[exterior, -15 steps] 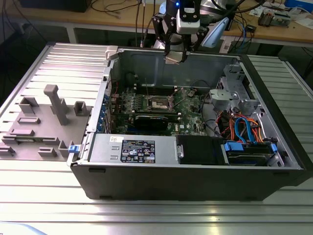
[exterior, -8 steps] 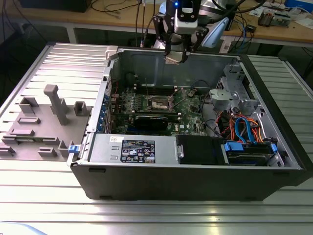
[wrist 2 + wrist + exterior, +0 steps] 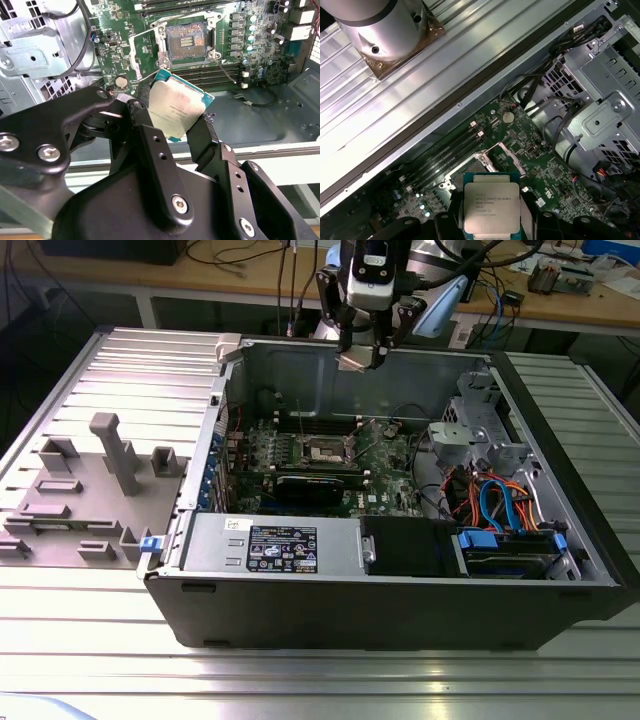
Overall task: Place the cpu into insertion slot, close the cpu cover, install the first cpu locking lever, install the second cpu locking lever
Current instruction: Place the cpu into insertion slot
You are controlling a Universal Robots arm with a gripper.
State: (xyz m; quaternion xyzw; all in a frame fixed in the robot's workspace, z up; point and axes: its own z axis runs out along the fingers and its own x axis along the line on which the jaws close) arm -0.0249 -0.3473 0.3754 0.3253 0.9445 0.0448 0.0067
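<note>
While the computer case [image 3: 380, 615] lay on its side with the panel off, it sat on a ribbed metal table [image 3: 300, 680]. A grey fixture block [image 3: 90, 490] stood on the table at the exterior view's left, just beside the case. A wooden workbench [image 3: 250, 275] strewn with cables ran behind. Inside the case, the green motherboard [image 3: 390, 465] lay flat on the floor. Its socket [image 3: 187, 42] was bare, contacts exposed, and the cpu cover [image 3: 134, 57] stood swung up beside it.

The arm reached down from the far side, its gripper [image 3: 360, 358] hovering above the case's rear wall, well above the board. In both wrist views the jaws were clamped on the cpu [image 3: 175, 107] by two opposite edges. The chip was tilted, silver top facing the cameras, and hung clear of the socket, not yet seated.
</note>
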